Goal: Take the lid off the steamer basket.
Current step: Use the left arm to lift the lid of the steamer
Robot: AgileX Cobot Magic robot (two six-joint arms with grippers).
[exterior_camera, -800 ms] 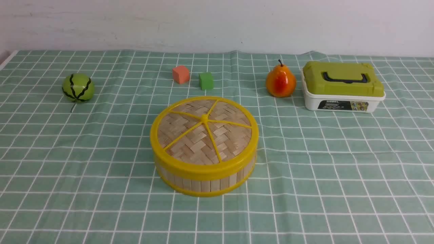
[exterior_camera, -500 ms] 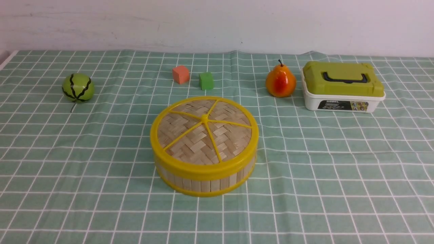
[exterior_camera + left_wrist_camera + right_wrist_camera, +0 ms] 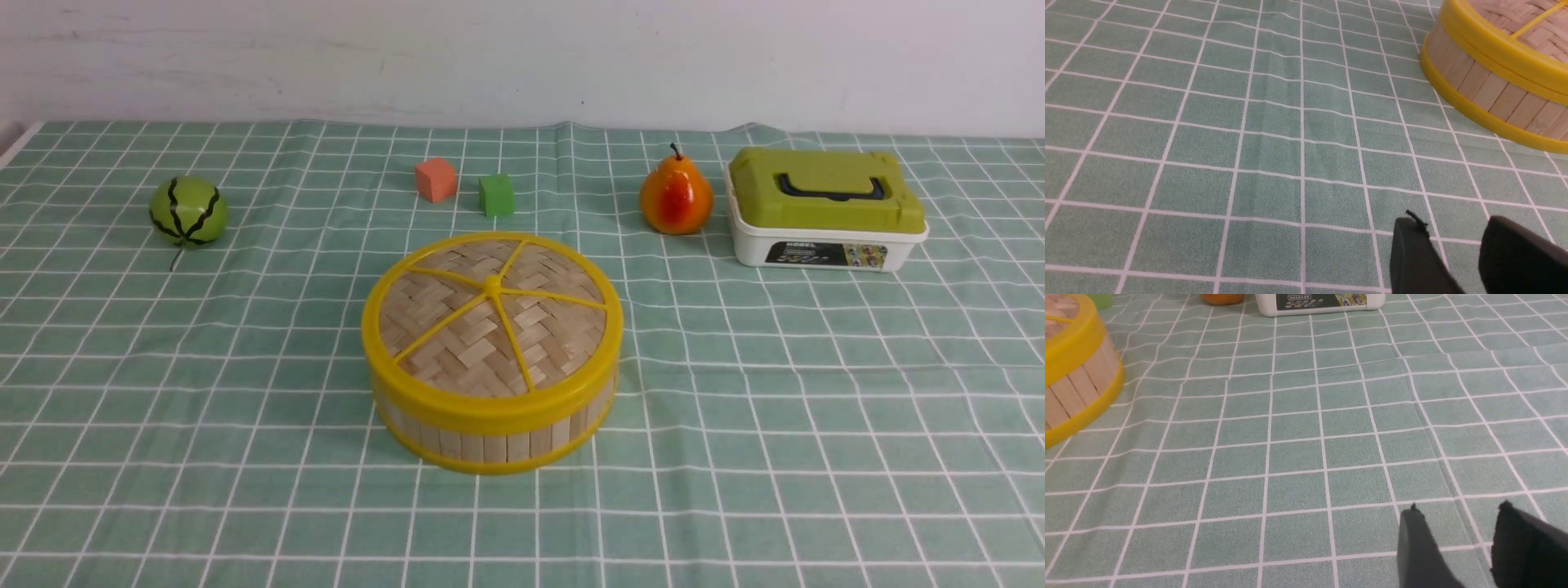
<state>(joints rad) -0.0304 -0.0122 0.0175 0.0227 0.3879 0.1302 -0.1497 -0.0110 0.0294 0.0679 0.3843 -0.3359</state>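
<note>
Green checked tablecloth (image 3: 204, 367) | white wall (image 3: 522, 57) | lid (image 3: 492, 318) on steamer basket (image 3: 490, 445) | left claw (image 3: 1453, 228), right claw (image 3: 1459, 514) parted, empty

The left gripper (image 3: 1457, 249) shows only its two dark fingertips (image 3: 1412, 257) in its wrist view, the jaws parted with a clear gap and gripping nothing. The right gripper (image 3: 1457, 539) looks the same: two dark fingertips (image 3: 1419, 551), jaws apart, empty.
</note>
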